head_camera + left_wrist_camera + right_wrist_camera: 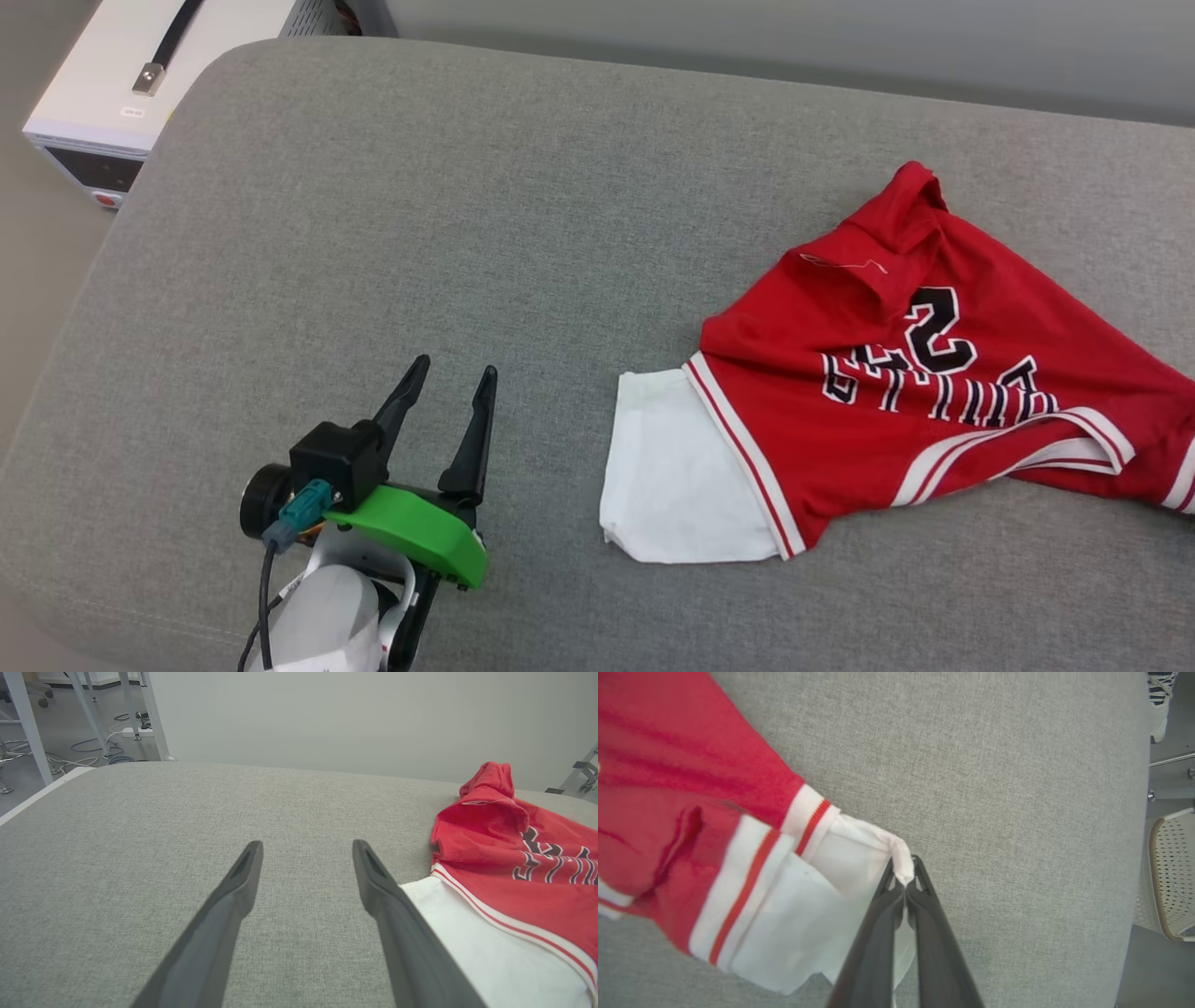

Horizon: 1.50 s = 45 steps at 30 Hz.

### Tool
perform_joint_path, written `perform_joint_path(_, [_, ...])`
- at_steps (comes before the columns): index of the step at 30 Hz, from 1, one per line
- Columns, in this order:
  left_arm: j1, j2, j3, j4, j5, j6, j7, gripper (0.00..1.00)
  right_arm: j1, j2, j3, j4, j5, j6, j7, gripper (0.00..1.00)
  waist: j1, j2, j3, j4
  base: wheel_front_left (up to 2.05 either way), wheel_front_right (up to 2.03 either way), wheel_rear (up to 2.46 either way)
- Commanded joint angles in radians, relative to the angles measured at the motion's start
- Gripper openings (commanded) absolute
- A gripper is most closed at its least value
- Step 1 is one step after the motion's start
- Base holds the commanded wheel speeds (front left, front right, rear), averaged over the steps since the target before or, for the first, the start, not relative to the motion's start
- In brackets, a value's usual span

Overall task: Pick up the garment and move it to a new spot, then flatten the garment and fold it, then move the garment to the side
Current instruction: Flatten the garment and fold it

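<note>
The garment (934, 373), a red jersey with white sleeves and black lettering, lies crumpled on the right of the grey cushion (420, 205). One white sleeve (677, 471) is spread flat toward the middle. My left gripper (450, 381) hovers open over bare cushion to the left of that sleeve; in the left wrist view its fingers (243, 877) stand wide apart, with the garment (518, 858) at the right. In the right wrist view my right gripper (905, 877) is shut on the edge of the other white sleeve (859, 858), pinching a fold of cloth at its fingertips.
A white box-shaped device (121, 84) stands off the cushion's far left corner. Table legs and cables (93, 732) are on the floor beyond the cushion. A pale perforated basket (1169, 877) and a shoe (1160, 690) show past the cushion's edge in the right wrist view.
</note>
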State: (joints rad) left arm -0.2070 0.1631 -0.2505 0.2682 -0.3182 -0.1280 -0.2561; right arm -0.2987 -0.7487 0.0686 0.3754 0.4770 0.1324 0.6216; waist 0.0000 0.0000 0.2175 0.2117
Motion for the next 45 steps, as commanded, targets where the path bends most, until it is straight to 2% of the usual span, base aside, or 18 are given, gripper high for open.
perform_joint_path(1, [-0.015,0.001,0.0,0.0,-0.004,-0.002,-0.006,1.0,-0.023,-0.006,-0.002,0.019,-0.013,-0.002,-0.015,0.0,0.0,0.0,0.004,0.001,0.0,0.0,0.0])
perform_joint_path(4, [-0.02,0.0,-0.002,0.003,-0.003,-0.002,-0.006,1.0,-0.044,0.007,0.011,0.067,-0.017,-0.002,-0.034,0.0,0.0,0.0,0.008,0.005,0.0,0.0,0.0])
perform_joint_path(5, [-0.021,-0.001,-0.003,0.004,-0.003,-0.002,-0.006,1.0,-0.052,0.016,0.011,0.078,-0.017,-0.002,-0.05,0.71,0.0,0.0,0.008,0.007,0.0,0.0,0.0])
perform_joint_path(6, [-0.022,-0.002,-0.003,0.005,-0.004,-0.002,-0.006,1.0,-0.058,0.024,0.009,0.086,-0.017,-0.002,-0.064,1.0,0.0,0.0,0.007,0.007,0.0,0.0,0.0])
perform_joint_path(12, [-0.009,-0.001,-0.003,0.015,-0.008,-0.002,-0.006,1.0,-0.073,0.079,-0.001,0.084,0.005,-0.002,-0.197,1.0,0.0,0.0,-0.025,-0.009,0.0,0.0,0.0])
perform_joint_path(20, [0.019,-0.01,0.008,0.001,-0.044,-0.002,-0.006,1.0,-0.012,0.154,-0.017,-0.058,0.029,-0.002,-0.476,1.0,0.0,0.0,-0.09,-0.065,0.0,0.0,0.0])
perform_joint_path(26, [0.054,-0.016,0.016,-0.014,-0.069,-0.002,-0.006,1.0,0.119,0.257,-0.068,-0.179,0.018,-0.002,-0.676,1.0,0.0,0.0,-0.133,-0.1,0.0,0.0,0.0])
perform_joint_path(30, [0.083,-0.023,0.012,-0.024,-0.076,-0.003,-0.006,1.0,0.215,0.333,-0.093,-0.243,-0.007,-0.002,-0.77,1.0,0.0,0.0,-0.152,-0.115,0.0,0.0,0.0])
perform_joint_path(36, [0.119,-0.03,-0.035,-0.012,-0.069,-0.003,0.003,1.0,0.314,0.435,-0.125,-0.312,-0.045,-0.002,-0.816,1.0,0.0,0.0,-0.166,-0.134,0.0,0.0,0.0])
perform_joint_path(40, [0.112,-0.035,-0.06,-0.052,-0.057,0.017,0.061,1.0,0.338,0.454,-0.132,-0.344,-0.06,-0.002,-0.805,1.0,0.0,0.0,-0.16,-0.141,0.0,0.0,0.0])
perform_joint_path(43, [0.102,-0.04,-0.078,-0.089,-0.069,0.041,0.182,1.0,0.34,0.453,-0.146,-0.362,-0.066,-0.002,-0.793,1.0,0.0,0.0,-0.152,-0.145,0.0,0.0,0.0])
perform_joint_path(45, [0.098,-0.039,-0.089,-0.112,-0.071,0.077,0.3,1.0,0.338,0.456,-0.154,-0.376,-0.071,-0.002,-0.784,1.0,0.0,0.0,-0.144,-0.148,0.0,0.0,0.0])
